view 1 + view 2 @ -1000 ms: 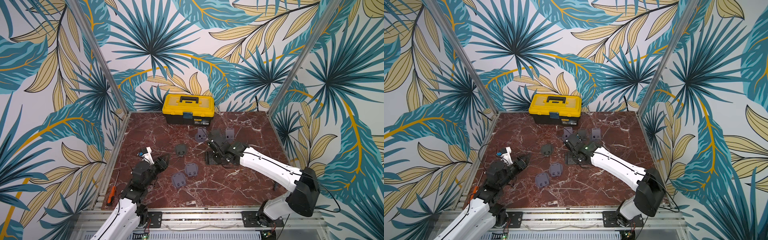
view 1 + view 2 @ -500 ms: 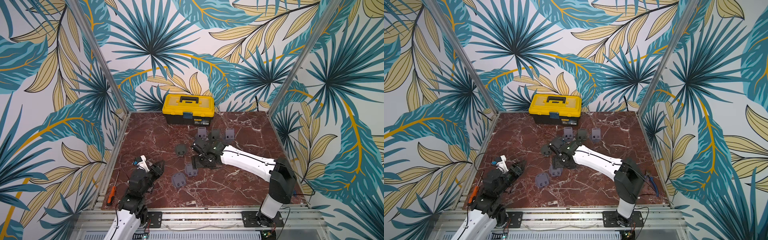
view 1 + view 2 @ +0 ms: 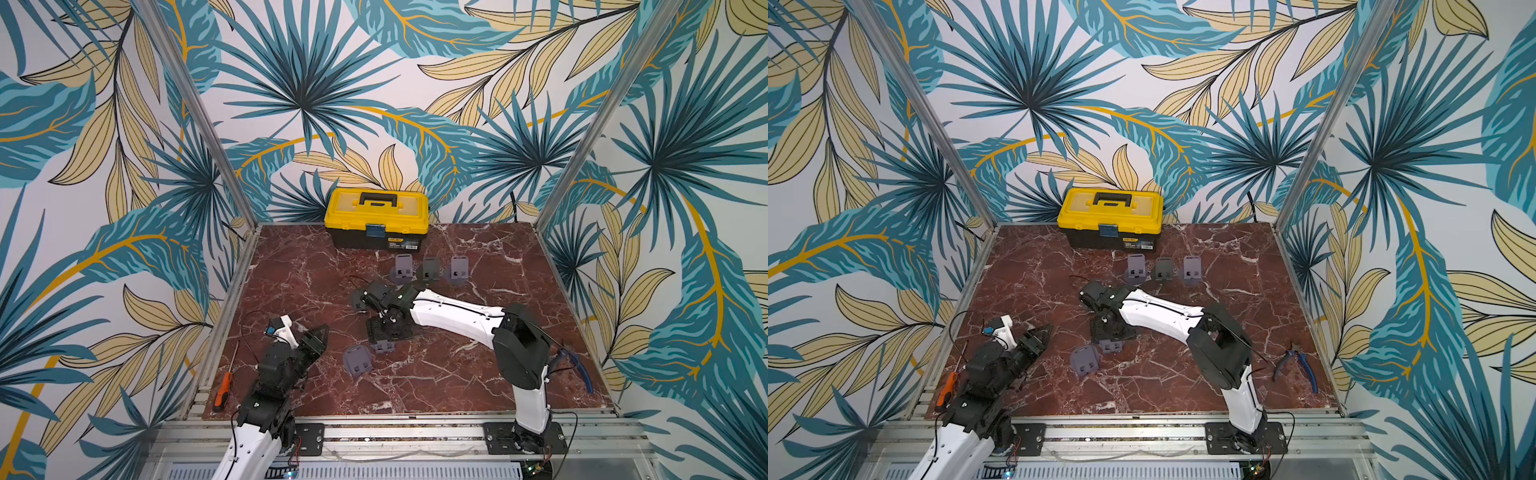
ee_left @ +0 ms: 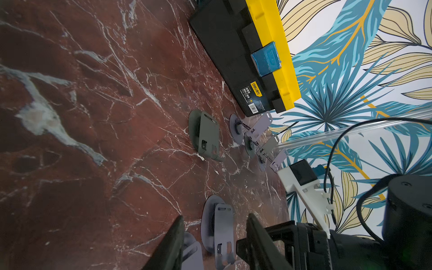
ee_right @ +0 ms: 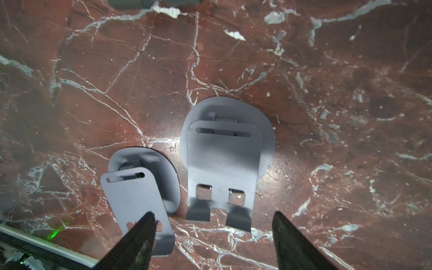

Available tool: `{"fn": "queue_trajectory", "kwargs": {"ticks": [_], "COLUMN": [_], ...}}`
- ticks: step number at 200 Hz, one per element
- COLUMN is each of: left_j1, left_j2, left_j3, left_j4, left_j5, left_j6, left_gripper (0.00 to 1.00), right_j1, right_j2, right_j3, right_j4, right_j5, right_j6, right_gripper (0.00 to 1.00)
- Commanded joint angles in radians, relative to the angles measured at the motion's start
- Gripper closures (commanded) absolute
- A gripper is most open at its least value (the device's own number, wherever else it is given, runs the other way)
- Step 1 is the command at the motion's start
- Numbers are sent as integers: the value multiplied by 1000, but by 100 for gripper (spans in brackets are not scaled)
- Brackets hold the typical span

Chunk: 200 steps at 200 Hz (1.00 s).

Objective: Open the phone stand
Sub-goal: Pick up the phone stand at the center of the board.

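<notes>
Two grey phone stands lie folded flat on the marble near the front middle: one point(image 3: 357, 360) point(image 3: 1084, 360) in the open, the other point(image 3: 384, 345) point(image 5: 224, 163) partly under my right gripper point(image 3: 384, 330) point(image 5: 213, 213). That gripper points down just above it, open and empty, with the stand's hooks between its fingertips point(image 5: 145, 224). The second folded stand point(image 5: 138, 198) lies beside one fingertip. My left gripper point(image 3: 316, 338) point(image 4: 215, 218) is open and empty at the front left, apart from both stands point(image 4: 221, 224).
Three unfolded stands point(image 3: 431, 268) stand in a row before the yellow toolbox point(image 3: 376, 212) at the back. A dark folded stand point(image 4: 207, 135) lies behind the right wrist. An orange screwdriver point(image 3: 222, 392) rests at the front left edge, blue pliers point(image 3: 1298, 361) at the right.
The right arm swung left and forward from near the back row to above the two folded stands. The left arm drew back toward the front left corner. Both grippers stayed open.
</notes>
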Motion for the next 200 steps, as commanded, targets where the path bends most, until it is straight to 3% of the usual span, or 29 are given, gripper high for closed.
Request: {"fn": "queue_trajectory", "kwargs": {"ticks": [1, 96, 200], "left_j1": [10, 15, 22], "left_j2": [-9, -15, -16], "left_j3": [-14, -15, -16], "left_j4": [7, 7, 7], "left_j5": [11, 20, 25], "left_j6": [0, -2, 0], "left_gripper": [56, 56, 56], "right_j1": [4, 5, -5], "right_j2": [44, 185, 241], "right_j3": [36, 179, 214], "right_j4": [-54, -182, -186], "right_j5": [-8, 52, 47], "right_j6": [-18, -66, -74], "right_gripper": [21, 22, 26]}}
